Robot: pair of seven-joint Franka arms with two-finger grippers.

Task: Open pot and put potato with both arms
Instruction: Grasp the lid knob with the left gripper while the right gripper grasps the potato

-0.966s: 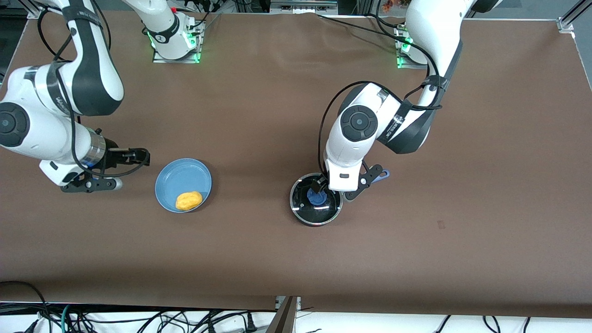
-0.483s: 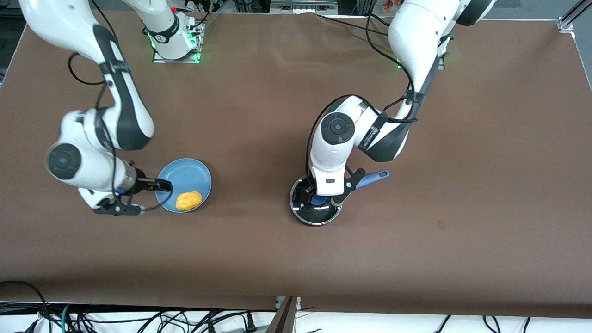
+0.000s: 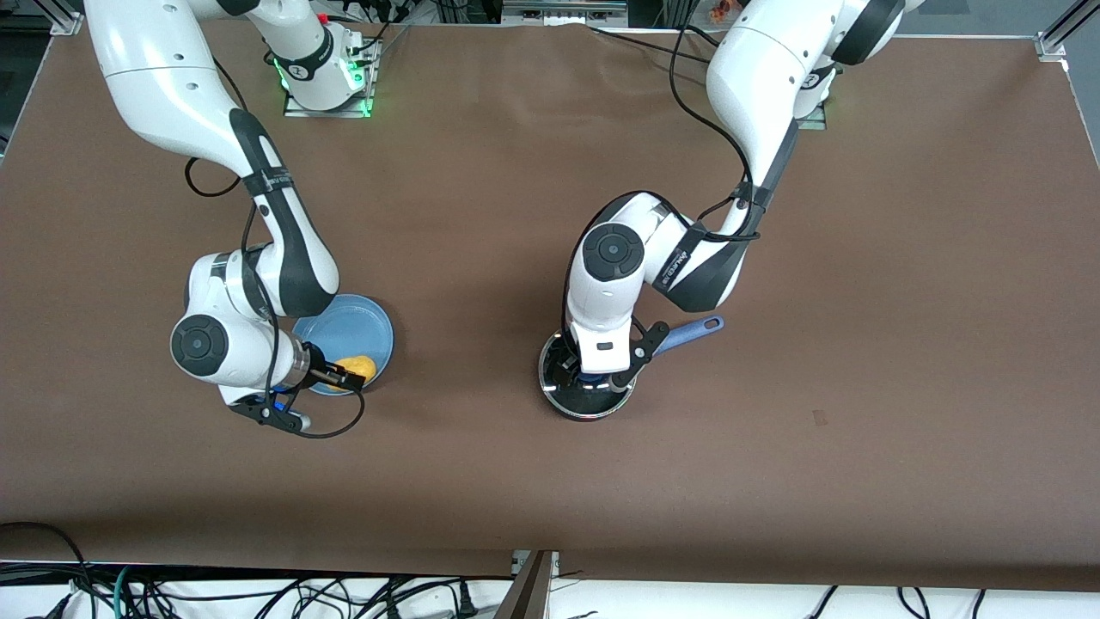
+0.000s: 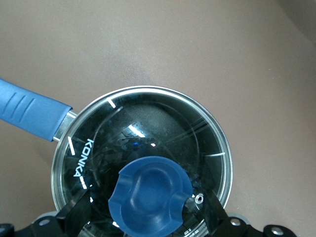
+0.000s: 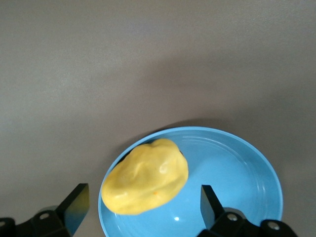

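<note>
Jaws of left gripper (image 4: 148, 217) apart over pot (image 4: 143, 163) lid | right gripper (image 5: 140, 207) apart astride potato (image 5: 145, 175)

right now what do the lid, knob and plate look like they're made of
Lid: clear glass with a metal-looking rim; it is see-through and shows bright reflections.
Knob: matte blue, probably plastic or silicone.
Plate: glossy light blue with a small highlight, plastic or glazed ceramic.

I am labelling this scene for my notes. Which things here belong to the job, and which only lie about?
Belong to the job:
- pot, glass lid still on
- potato on the blue plate
- left gripper, open around the lid's blue knob
- right gripper, open over the potato

Only lying about:
- cables past the table's edge
</note>
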